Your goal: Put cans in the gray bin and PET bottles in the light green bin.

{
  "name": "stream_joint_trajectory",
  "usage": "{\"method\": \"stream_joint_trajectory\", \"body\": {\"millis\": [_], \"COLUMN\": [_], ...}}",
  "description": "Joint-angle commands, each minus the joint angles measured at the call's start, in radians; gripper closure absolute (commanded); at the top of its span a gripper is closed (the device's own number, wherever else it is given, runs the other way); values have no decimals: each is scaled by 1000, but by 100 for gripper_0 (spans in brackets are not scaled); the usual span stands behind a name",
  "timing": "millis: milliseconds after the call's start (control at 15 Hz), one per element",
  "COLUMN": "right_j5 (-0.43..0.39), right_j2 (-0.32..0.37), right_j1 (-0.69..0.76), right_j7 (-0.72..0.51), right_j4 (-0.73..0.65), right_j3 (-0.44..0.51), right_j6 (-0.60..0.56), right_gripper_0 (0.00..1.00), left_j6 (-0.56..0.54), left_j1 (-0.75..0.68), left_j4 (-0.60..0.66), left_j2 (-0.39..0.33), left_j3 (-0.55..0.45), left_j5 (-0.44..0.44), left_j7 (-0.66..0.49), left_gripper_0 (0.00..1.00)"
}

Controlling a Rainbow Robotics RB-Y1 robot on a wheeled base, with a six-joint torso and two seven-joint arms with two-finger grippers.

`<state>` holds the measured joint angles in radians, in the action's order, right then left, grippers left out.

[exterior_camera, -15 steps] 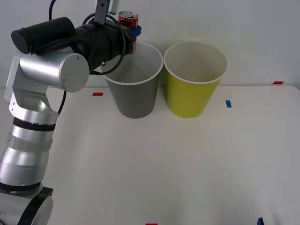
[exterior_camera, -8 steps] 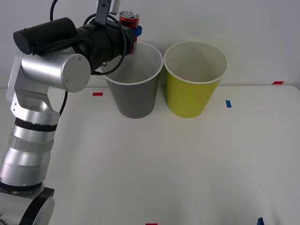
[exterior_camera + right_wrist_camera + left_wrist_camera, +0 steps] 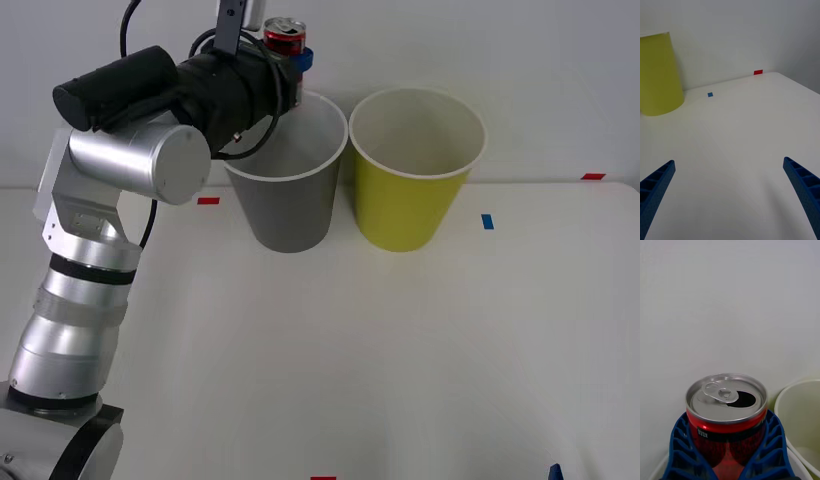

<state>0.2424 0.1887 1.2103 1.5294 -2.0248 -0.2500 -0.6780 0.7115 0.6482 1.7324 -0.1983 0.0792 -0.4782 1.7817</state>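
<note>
A: Where's the small red drink can with the silver pull-tab top [image 3: 284, 38]?

B: Upright, clenched between the blue ribbed fingers [image 3: 679, 444] of the left gripper [image 3: 290, 68], above the opening of the tall dark gray tapered wastebasket [image 3: 285, 205].

A: So what makes the drop go well?

B: Keep the can over the pale interior as the fingers let go; released where it hangs now, I'd judge it should drop into the gray bin.

A: Anything in the way?

B: The tall yellow-green tapered wastebasket [image 3: 412, 170] stands just beside the gray one (same shape, wrong bin for a can), so don't stray that way. Small red and blue tape marks lie clear of everything. The right gripper [image 3: 730, 195] waits low over the table, fingers spread, holding nothing.
</note>
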Motion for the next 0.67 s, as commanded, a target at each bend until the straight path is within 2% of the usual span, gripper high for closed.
{"method": "stream_joint_trajectory", "body": {"millis": [67,267,400,533,667], "right_j5": [0,0,0,0,0], "right_j2": [0,0,0,0,0], "right_j1": [0,0,0,0,0], "right_j7": [0,0,0,0,0], "right_j4": [0,0,0,0,0], "right_j3": [0,0,0,0,0], "right_j6": [0,0,0,0,0], "right_gripper_0": [0,0,0,0,0], "left_j6": [-9,-9,28,132,152], "left_j1": [-1,-2,-2,-45,-150], "left_j4": [-7,2,24,131,265], "left_j2": [-4,-23,-66,-95,-112], "left_j3": [4,-1,-4,-33,-45], "left_j5": [-11,-36,-91,-138,-140], "left_j7": [-2,1,2,1,5], "left_gripper_0": [0,0,0,0,0]}}
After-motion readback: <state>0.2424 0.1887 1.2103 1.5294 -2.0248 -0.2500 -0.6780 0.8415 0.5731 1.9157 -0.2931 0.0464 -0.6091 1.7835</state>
